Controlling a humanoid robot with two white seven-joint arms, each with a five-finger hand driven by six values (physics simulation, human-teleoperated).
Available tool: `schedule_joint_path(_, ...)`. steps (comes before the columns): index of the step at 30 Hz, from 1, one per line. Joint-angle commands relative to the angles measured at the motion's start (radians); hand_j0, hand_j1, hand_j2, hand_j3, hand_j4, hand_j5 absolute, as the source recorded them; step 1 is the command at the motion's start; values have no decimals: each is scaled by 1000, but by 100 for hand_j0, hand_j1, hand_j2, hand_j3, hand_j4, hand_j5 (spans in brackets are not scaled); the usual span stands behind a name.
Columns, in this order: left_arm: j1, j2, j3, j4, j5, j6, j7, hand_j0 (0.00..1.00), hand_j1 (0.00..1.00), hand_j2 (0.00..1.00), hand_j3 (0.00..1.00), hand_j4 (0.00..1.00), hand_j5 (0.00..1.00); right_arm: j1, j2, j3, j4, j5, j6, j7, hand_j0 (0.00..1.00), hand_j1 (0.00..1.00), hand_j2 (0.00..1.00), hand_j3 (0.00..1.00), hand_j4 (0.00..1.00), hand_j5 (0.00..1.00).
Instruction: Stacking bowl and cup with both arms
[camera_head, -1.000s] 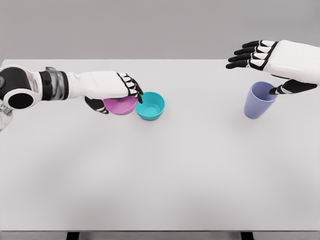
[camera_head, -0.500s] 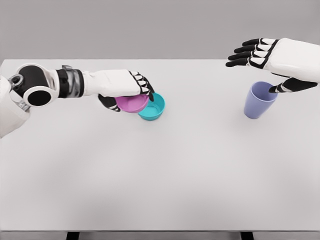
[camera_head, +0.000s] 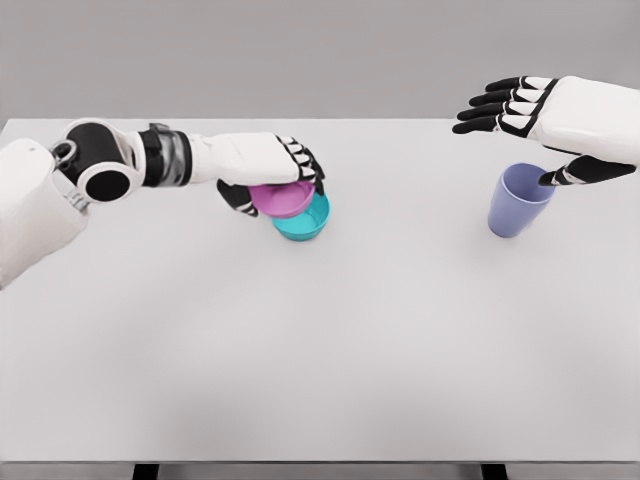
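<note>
My left hand (camera_head: 275, 180) is shut on a pink bowl (camera_head: 283, 200), fingers over its far rim and thumb under the near side. It holds the pink bowl just above a teal bowl (camera_head: 305, 222), overlapping that bowl's left half. Whether the two bowls touch is unclear. A lavender cup (camera_head: 518, 200) stands upright at the right of the table. My right hand (camera_head: 520, 135) hovers above and behind the cup, fingers spread and thumb reaching over the cup's right rim, holding nothing.
The white table (camera_head: 320, 340) fills the view, with its front edge near the bottom. Nothing else stands on it besides the bowls and cup.
My left arm has carried the pink bowl to the right, from beside the teal bowl to partly over it. The right hand and cup have stayed put.
</note>
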Motion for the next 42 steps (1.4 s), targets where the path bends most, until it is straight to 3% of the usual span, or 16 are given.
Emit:
schedule_joint_path(1, 0, -17, -2, 21, -2, 1, 1, 71, 71, 71, 71, 71, 71, 0, -2, 0, -1, -6, 3, -1, 100, 100, 100, 100, 100, 100)
schedule_joint_path(10, -11, -73, -24, 94, -23, -2, 1, 71, 71, 71, 71, 71, 71, 3, -9, 0, -1, -6, 3, -1, 100, 100, 100, 100, 100, 100)
schedule_joint_path(20, -11, -89, -38, 118, -23, -4, 1, 71, 71, 71, 71, 71, 71, 2, -14, -3, -1, -6, 3, -1, 100, 100, 100, 100, 100, 100)
schedule_joint_path(32, -11, -110, -38, 141, -30, -4, 1, 72, 72, 72, 72, 72, 72, 23, -75, -5, 3, -6, 3, -1, 100, 100, 100, 100, 100, 100)
schedule_joint_path(34, -11, -110, -38, 144, -30, -4, 1, 72, 72, 72, 72, 72, 72, 26, -72, -37, 0, -27, 3, -1, 100, 100, 100, 100, 100, 100)
schedule_joint_path(38, -9, -110, -38, 144, -28, -4, 1, 72, 72, 72, 72, 72, 72, 43, -127, -56, -1, -2, 3, -1, 100, 100, 100, 100, 100, 100)
schedule_joint_path(40, -9, -110, -38, 144, -30, -4, 1, 72, 72, 72, 72, 72, 72, 34, -110, -62, 14, -10, 3, -1, 100, 100, 100, 100, 100, 100)
schedule_joint_path(42, -8, -110, -38, 144, -28, -4, 1, 73, 73, 73, 73, 73, 73, 15, -40, -69, 48, 5, 3, -1, 100, 100, 100, 100, 100, 100)
